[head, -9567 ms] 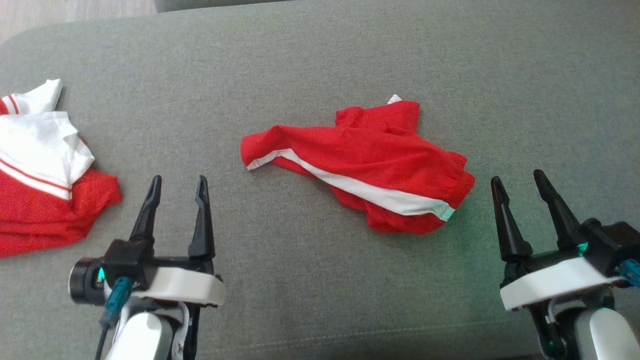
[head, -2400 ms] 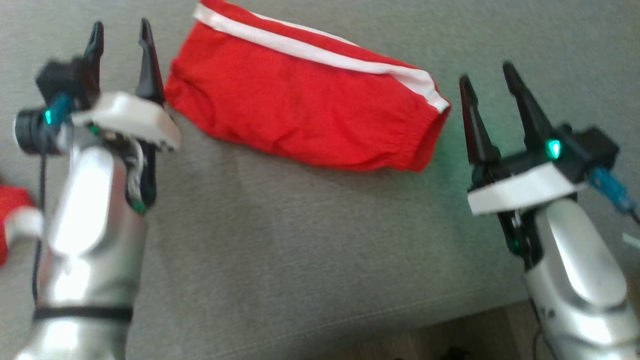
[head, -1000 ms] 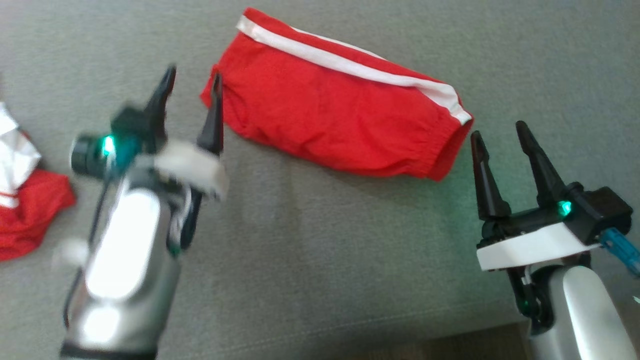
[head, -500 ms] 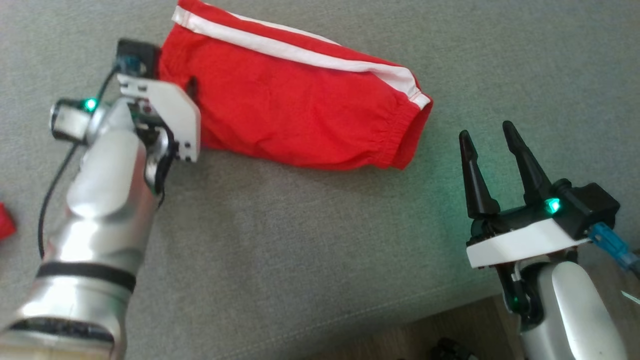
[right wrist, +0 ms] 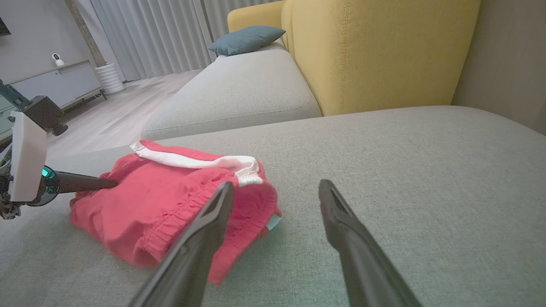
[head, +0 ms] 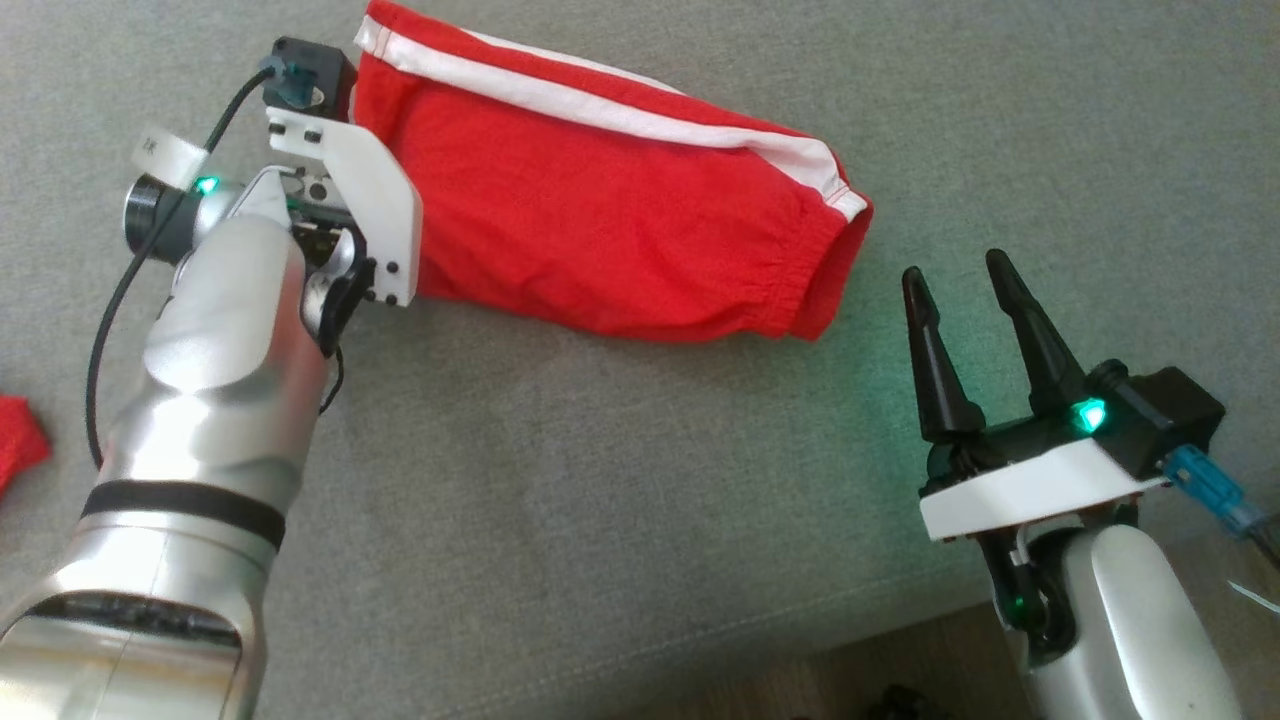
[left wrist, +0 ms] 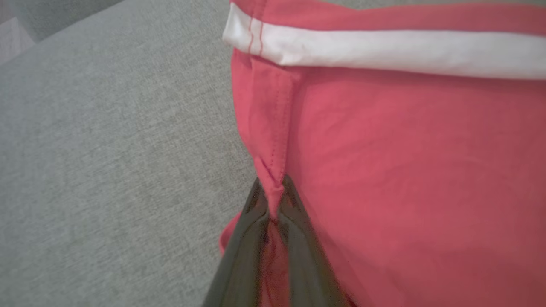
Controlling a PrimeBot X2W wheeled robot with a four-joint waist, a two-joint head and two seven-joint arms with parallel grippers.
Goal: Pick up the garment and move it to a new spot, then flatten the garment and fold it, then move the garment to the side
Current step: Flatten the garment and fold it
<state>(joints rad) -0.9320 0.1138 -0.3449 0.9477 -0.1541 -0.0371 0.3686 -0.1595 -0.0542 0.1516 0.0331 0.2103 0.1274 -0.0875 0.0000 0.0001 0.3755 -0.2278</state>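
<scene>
The garment (head: 610, 230) is a pair of red shorts with a white side stripe, folded and lying flat on the grey cushion (head: 600, 500). My left gripper (left wrist: 273, 192) is shut on a pinch of the garment's (left wrist: 405, 170) left hem, its fingers hidden under the wrist plate in the head view. From the right wrist view, its dark fingers (right wrist: 85, 182) reach into the garment's (right wrist: 170, 200) left end. My right gripper (head: 965, 275) stands open just right of the elastic waistband end, apart from the cloth, with nothing between its fingers (right wrist: 204, 230).
Another red cloth (head: 15, 440) peeks in at the head view's left edge. The cushion's front seam and wooden floor (head: 900, 660) lie at the bottom right. A yellow sofa back (right wrist: 375, 51), a second grey seat and a blue pillow (right wrist: 245, 38) stand beyond.
My left gripper reached the garment's left hem and closed on it. The right gripper stayed open beside the waistband end. The head camera has shifted.
</scene>
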